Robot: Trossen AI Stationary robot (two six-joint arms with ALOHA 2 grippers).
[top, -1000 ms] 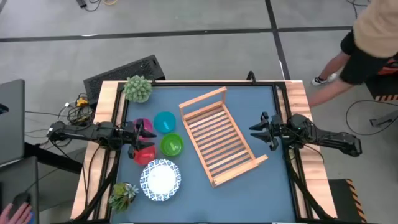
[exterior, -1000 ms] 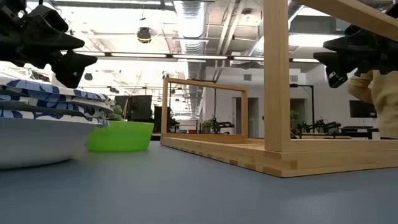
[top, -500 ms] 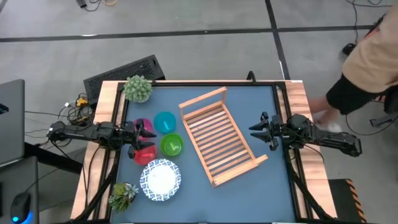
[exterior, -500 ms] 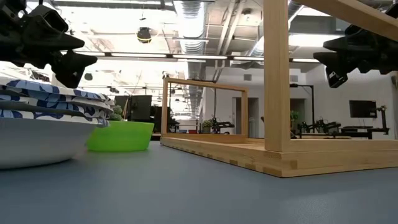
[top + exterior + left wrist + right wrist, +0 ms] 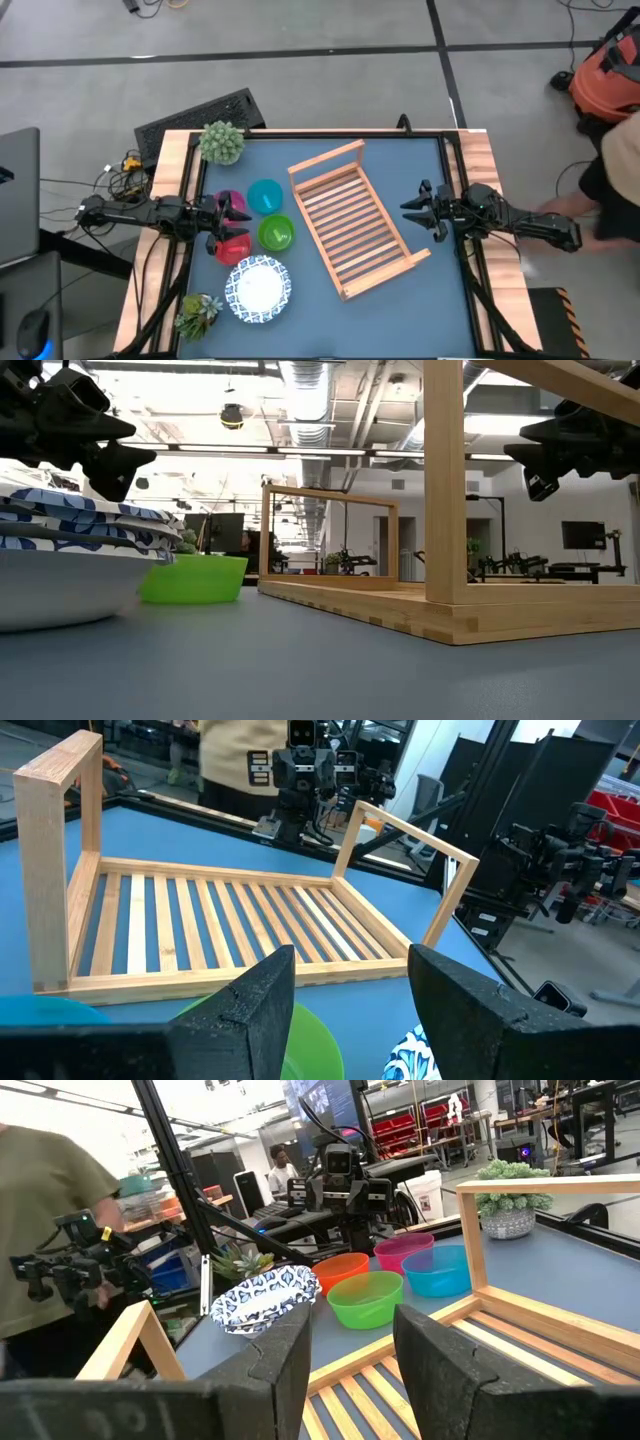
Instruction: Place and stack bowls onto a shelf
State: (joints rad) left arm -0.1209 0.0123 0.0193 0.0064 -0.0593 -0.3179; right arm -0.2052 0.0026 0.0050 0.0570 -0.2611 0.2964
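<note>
Plenty of open blue table point(image 5: 430, 165) is left around the shelf point(image 5: 353, 218), and its slatted floor is bare, boxed in only by the raised end rails. The left side is crowded: bowls point(image 5: 272, 233), the patterned dishes point(image 5: 258, 289) and two potted plants point(image 5: 221, 143) are packed close together.

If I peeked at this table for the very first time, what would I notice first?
Probably the big wooden shelf, lying slantwise in the middle of the blue table with nothing on it. Next, the bright cluster beside it: pink bowl, blue bowl, green bowl and red bowl, with a blue-patterned white dish just below them. The left gripper hovers open over the bowls, and the right gripper waits open across the shelf.
</note>
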